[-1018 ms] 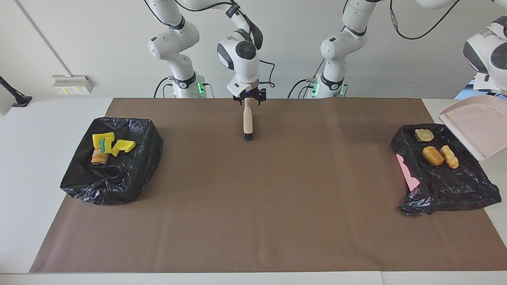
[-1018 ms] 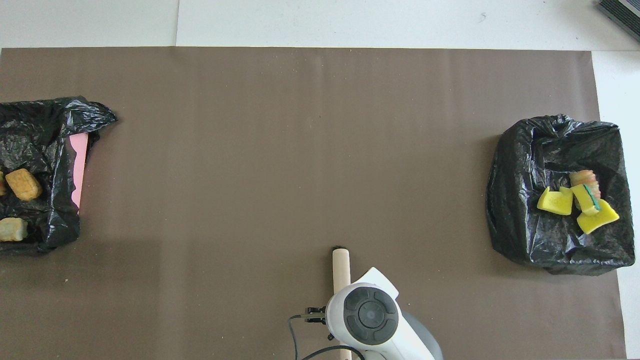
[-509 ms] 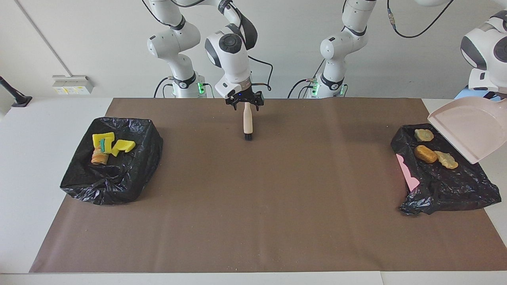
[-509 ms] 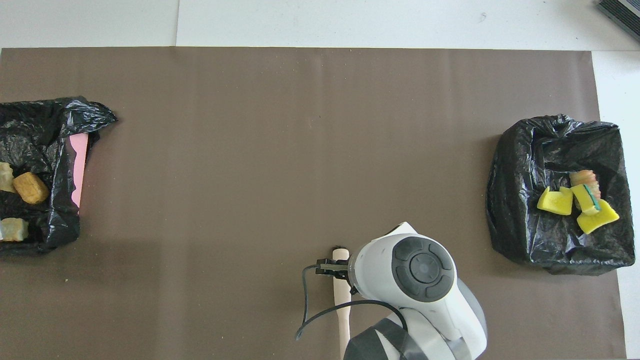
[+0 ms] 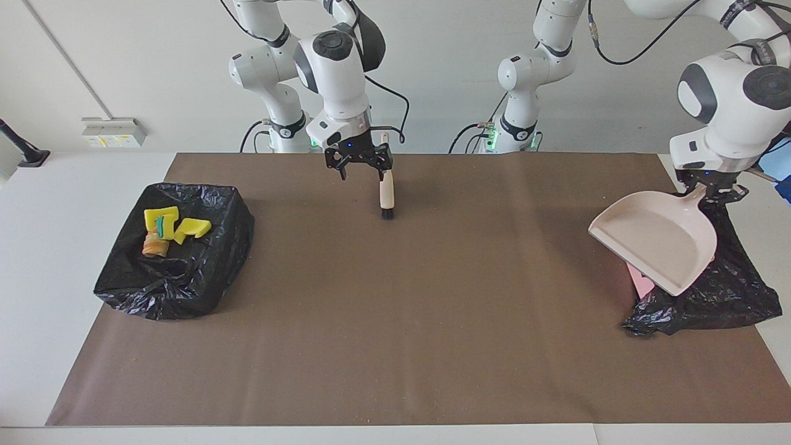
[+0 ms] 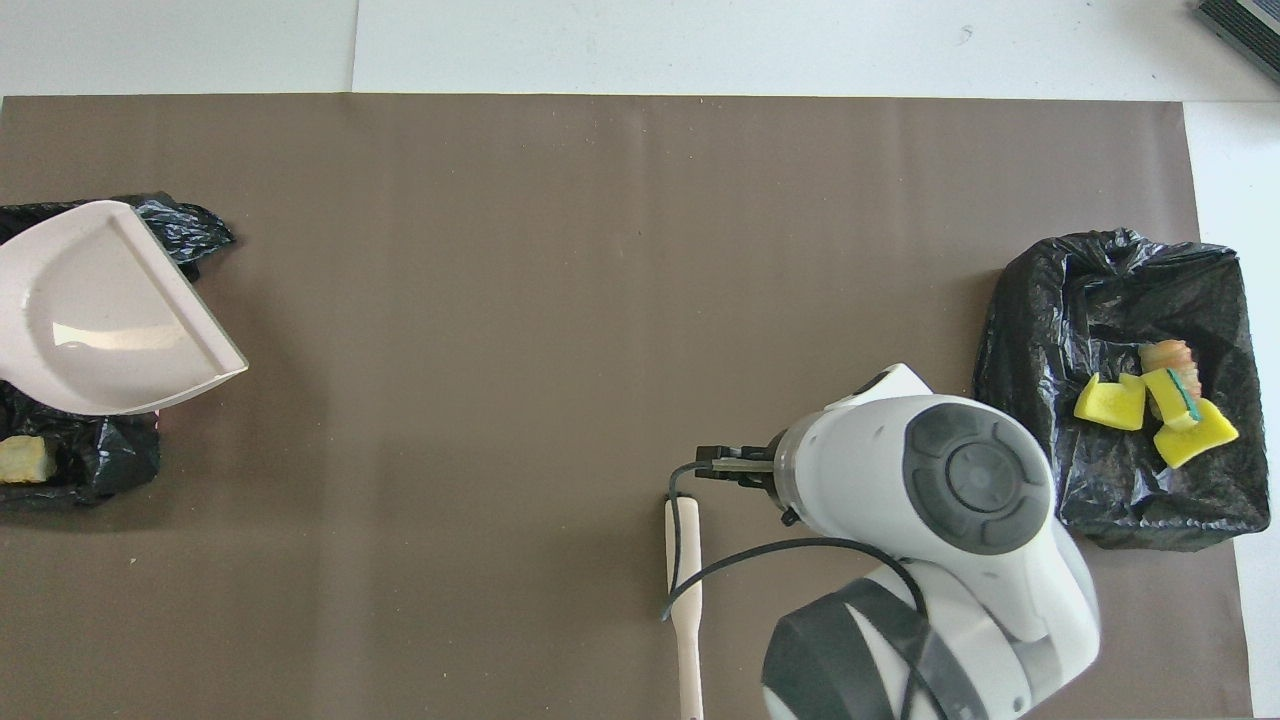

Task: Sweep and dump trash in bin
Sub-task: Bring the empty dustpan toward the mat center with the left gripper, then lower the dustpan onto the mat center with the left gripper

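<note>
Finally, trash [image 5: 162, 230] lies binned; left gripper [image 5: 710, 188] clamps the dustpan [image 5: 655, 241] over its bin [image 5: 723, 290], right gripper [image 5: 358, 162], jaws apart, beside the brush [image 5: 387, 193]. Next: park the dustpan.

Trash [image 5: 165, 228] in bin [image 5: 204, 272]

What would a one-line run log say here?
right gripper: open, over mat by brush | brush: lying on mat | left gripper: holds dustpan over black bin

I'm working in a robotics lab: two arm bases [image 5: 281, 133] bolted at twelve o'clock, a white table [image 5: 37, 204] with brown mat [image 5: 408, 296], bare wall [image 5: 154, 62], trailing cables [image 5: 642, 49].
</note>
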Tool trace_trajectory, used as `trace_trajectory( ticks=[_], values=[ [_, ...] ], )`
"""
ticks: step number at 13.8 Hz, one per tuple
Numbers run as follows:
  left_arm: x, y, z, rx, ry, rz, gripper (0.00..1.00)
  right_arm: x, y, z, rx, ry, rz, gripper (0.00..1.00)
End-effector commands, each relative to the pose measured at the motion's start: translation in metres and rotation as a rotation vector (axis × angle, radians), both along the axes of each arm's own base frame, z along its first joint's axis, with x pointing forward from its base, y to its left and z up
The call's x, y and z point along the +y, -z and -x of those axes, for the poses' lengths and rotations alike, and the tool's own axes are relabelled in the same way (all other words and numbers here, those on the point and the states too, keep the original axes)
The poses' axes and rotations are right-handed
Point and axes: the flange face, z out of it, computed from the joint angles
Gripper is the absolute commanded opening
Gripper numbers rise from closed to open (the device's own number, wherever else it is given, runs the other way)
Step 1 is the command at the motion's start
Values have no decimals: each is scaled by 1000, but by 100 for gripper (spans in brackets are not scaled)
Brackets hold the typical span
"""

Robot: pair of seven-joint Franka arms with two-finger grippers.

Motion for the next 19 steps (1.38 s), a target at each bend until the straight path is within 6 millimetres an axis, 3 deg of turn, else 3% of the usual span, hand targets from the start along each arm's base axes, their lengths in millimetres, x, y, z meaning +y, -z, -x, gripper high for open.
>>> trace_trajectory(
  ticks=[1,4,7,10,13,15,16,18,19],
  values=[
    [-67,14,10,-42,-171,44,0,-44,-35,-22,-32,-14,14,100],
    [-152,38,5,-80,-344,110,0,-76,-55,-40,-81,-19,51,100],
    [-249,64,10,-132,-518,148,0,-85,-77,-50,-91,-22,90,100],
    [-325,77,11,-167,-681,248,0,-99,-108,-63,-91,-45,142,100],
    [-404,87,16,-168,-698,264,0,-104,-119,-64,-100,-37,136,100],
    [-448,100,27,-168,-733,256,0,-106,-134,-62,-103,-31,137,100],
    [-457,101,26,-166,-741,256,0,-112,-146,-62,-109,-20,132,100],
    [-501,117,21,-168,-760,248,0,-127,-168,-62,-91,9,134,100],
    [-517,131,9,-172,-800,246,0,-137,-174,-61,-82,22,133,100]
  ],
)
